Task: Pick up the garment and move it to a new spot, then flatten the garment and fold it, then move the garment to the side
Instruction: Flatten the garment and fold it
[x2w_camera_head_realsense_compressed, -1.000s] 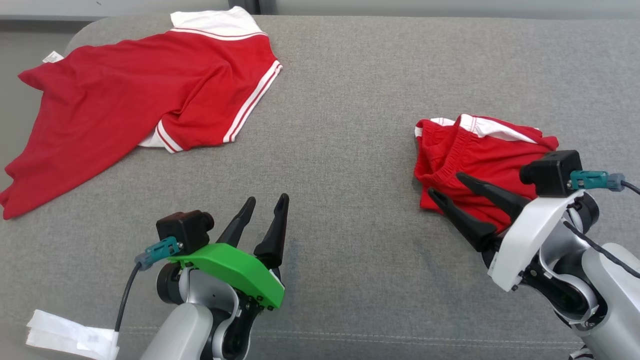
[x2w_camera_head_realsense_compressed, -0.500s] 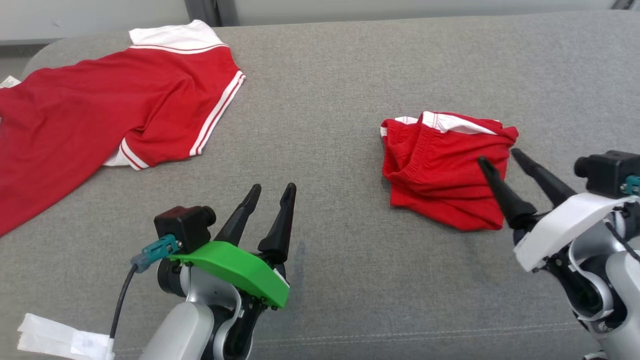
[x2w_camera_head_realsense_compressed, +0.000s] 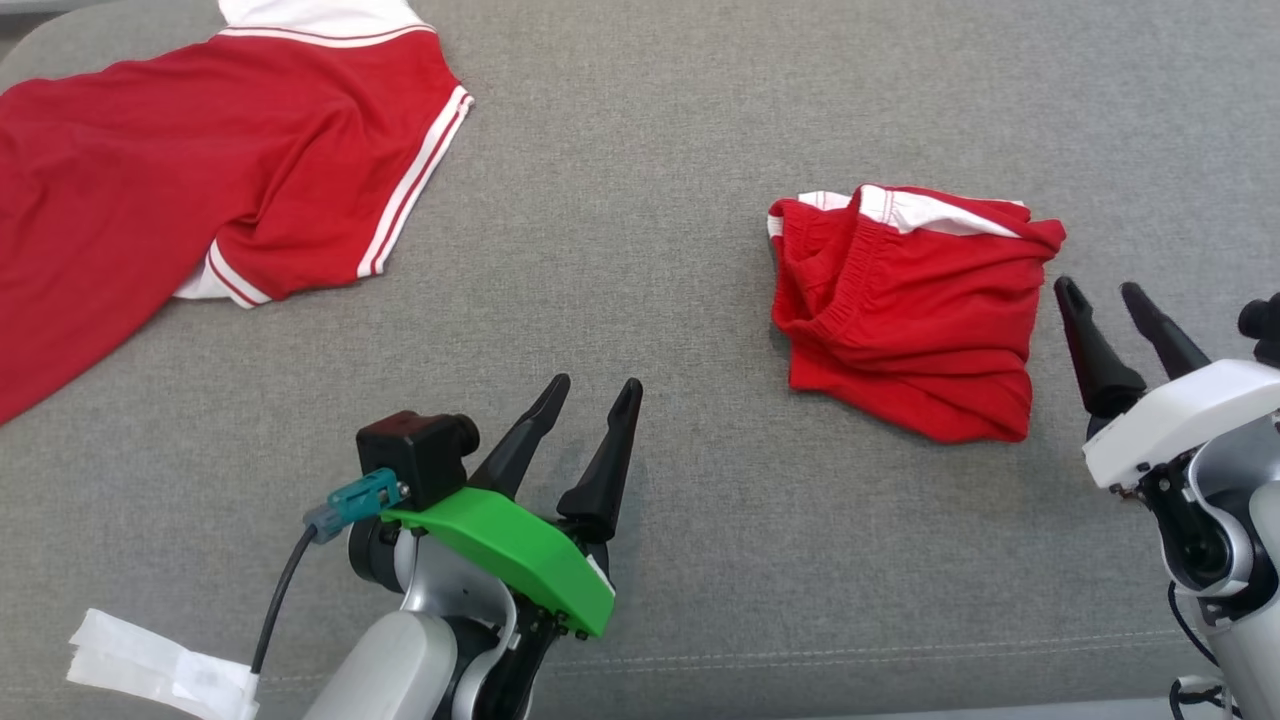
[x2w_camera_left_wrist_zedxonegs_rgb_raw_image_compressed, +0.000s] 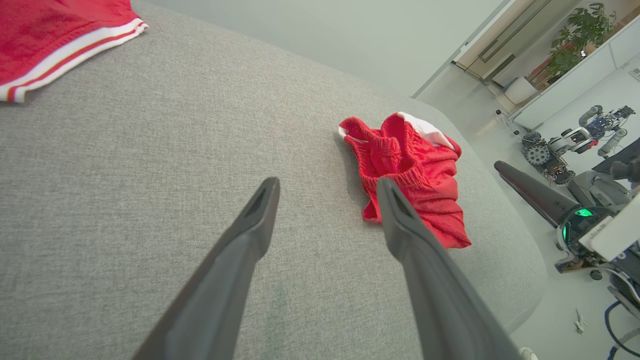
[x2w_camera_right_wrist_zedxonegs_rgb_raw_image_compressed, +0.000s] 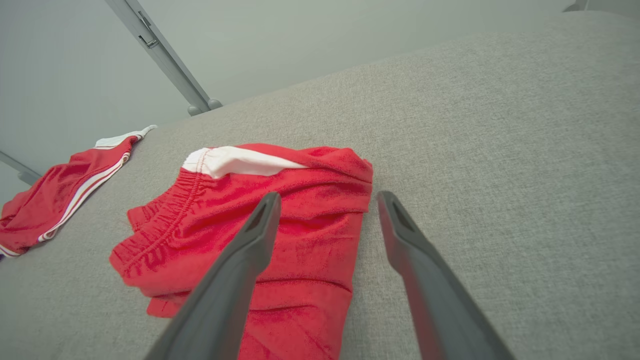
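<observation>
A folded red garment (x2w_camera_head_realsense_compressed: 910, 310) with a white panel and elastic waistband lies on the grey cushion (x2w_camera_head_realsense_compressed: 640, 250), right of centre. It also shows in the wrist views (x2w_camera_left_wrist_zedxonegs_rgb_raw_image_compressed: 415, 170) (x2w_camera_right_wrist_zedxonegs_rgb_raw_image_compressed: 225, 200). My right gripper (x2w_camera_head_realsense_compressed: 1095, 287) stands open just off its right edge, touching nothing; in its own view the gripper (x2w_camera_right_wrist_zedxonegs_rgb_raw_image_compressed: 328, 196) points at the fold's right side. My left gripper (x2w_camera_head_realsense_compressed: 596, 385) is open and empty over bare cushion, left of and nearer than the fold (x2w_camera_left_wrist_zedxonegs_rgb_raw_image_compressed: 326, 185). A second red garment (x2w_camera_head_realsense_compressed: 200, 180) with white stripes lies spread out at the far left.
The cushion's front seam (x2w_camera_head_realsense_compressed: 800, 660) runs close below both arms. A white tape tag (x2w_camera_head_realsense_compressed: 150, 665) hangs on my left arm's cable. Past the cushion's right end is floor with another robot (x2w_camera_left_wrist_zedxonegs_rgb_raw_image_compressed: 575, 145). A metal post (x2w_camera_right_wrist_zedxonegs_rgb_raw_image_compressed: 165, 60) stands behind the cushion.
My right gripper has drawn back off the folded garment to its right side, leaving it lying there. The head camera has shifted. The left gripper has moved a little.
</observation>
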